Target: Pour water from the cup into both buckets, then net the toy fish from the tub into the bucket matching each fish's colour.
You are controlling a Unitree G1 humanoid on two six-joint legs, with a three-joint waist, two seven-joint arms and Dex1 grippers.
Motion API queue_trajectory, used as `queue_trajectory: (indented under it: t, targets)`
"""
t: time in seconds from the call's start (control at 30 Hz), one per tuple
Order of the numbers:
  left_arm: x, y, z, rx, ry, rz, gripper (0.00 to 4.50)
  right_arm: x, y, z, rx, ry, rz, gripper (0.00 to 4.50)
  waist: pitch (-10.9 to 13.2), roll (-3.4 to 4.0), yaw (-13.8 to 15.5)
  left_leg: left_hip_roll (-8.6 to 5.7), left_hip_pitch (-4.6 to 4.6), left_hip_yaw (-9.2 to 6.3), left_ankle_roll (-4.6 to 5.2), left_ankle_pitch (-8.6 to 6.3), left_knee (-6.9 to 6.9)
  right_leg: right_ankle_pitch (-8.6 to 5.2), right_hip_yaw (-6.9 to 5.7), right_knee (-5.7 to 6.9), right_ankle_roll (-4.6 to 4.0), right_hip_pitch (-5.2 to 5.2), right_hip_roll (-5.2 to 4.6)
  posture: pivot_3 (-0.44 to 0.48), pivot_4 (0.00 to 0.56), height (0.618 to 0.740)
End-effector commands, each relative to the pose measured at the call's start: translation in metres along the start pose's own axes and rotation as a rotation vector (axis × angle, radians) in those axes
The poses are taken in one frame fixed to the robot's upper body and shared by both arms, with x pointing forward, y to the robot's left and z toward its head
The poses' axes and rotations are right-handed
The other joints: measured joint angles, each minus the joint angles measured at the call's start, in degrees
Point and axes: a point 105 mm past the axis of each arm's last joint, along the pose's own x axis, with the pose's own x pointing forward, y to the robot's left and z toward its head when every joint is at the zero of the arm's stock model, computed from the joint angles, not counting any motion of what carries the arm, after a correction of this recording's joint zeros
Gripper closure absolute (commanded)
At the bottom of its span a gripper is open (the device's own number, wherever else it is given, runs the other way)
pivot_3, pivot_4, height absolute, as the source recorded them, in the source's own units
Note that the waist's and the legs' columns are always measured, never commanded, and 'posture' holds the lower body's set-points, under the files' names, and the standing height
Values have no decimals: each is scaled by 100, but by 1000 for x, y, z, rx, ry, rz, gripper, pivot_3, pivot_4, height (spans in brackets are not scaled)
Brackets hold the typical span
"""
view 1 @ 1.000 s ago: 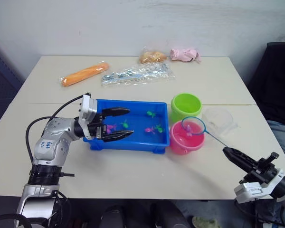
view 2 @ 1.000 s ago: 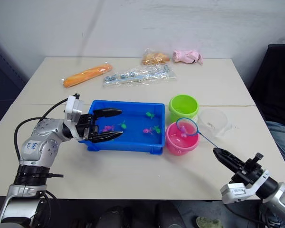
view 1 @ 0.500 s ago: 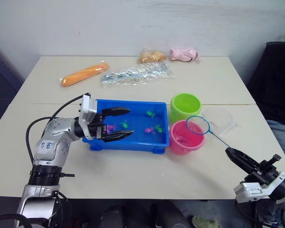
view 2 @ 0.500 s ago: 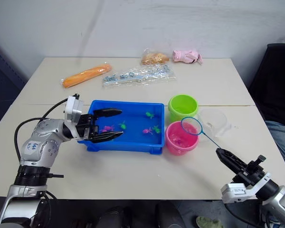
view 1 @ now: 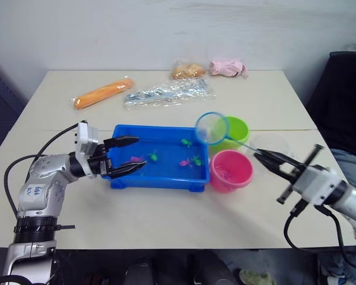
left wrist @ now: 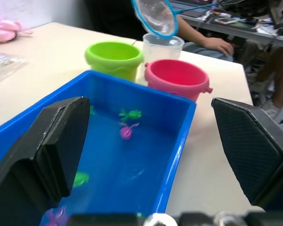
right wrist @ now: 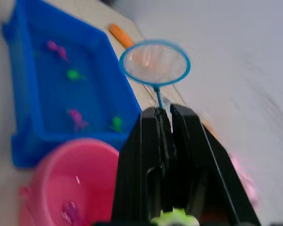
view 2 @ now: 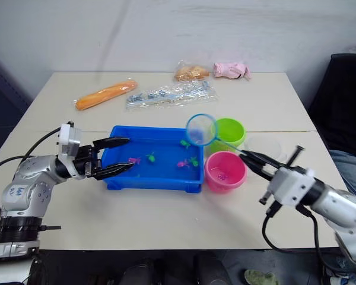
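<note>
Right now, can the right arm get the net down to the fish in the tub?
Probably yes. The right claw grips the net, raised by the tub's right end; the left claw sits at the left end.

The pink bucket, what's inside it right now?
Inside the pink bucket a small magenta fish lies near the bottom in the right wrist view. Whether more fish are there can't be told, because the right end effector covers part of the interior.

Even, soft overhead light fills the scene, bright without harsh glare. The shallow bright blue plastic tub [view 1: 159, 158] casts a faint shadow on the pale beige worktop [view 1: 166, 214]. The right wrist view is motion-blurred throughout.
</note>
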Motion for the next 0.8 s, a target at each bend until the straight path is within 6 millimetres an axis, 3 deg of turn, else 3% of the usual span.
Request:
queue_trajectory:
  t: [0.03, 0.1, 0.2, 0.4, 0.5, 0.8]
  targets:
    - [-20, 4, 14, 60, -3, 64, 58, 27, 8, 8, 153, -39, 139, 4500, 1, -5, 3, 0, -3, -1, 1, -1, 2, 0, -2, 0, 0, -2, -2, 0, 150, 740]
    - [-24, 3, 15, 62, 7, 74, 58, 35, 6, 9, 186, -35, 175, 4500, 1, -4, 8, 0, -19, -6, 4, -2, 5, 0, -12, 1, -1, -14, -8, 0, 150, 740]
    - [-31, 2, 13, 61, 30, 86, 58, 48, 1, 1, 104, 47, 227, 4500, 1, -4, 13, 0, -35, -17, 7, -3, 4, 0, -26, -9, -1, -23, -13, 0, 150, 740]
    - [-40, 2, 12, 61, 48, 114, 58, 69, -23, -10, 17, 126, 259, 4500, 1, -4, 8, -1, -45, -23, 12, -6, 1, 1, -38, -24, -2, -23, -20, 0, 150, 740]
    - [-40, -1, 12, 61, 46, 117, 58, 72, -32, -16, -44, 168, 251, 4500, 1, -4, 5, -1, -49, -23, 13, -7, -3, 1, -40, -32, -2, -25, -21, 0, 150, 740]
    - [-33, -8, 8, 62, 60, 95, 58, 69, -35, -29, -252, 279, 411, 4500, 2, -2, -10, -1, -52, -22, 17, -10, -4, 1, -40, -38, -2, -25, -21, 0, 150, 740]
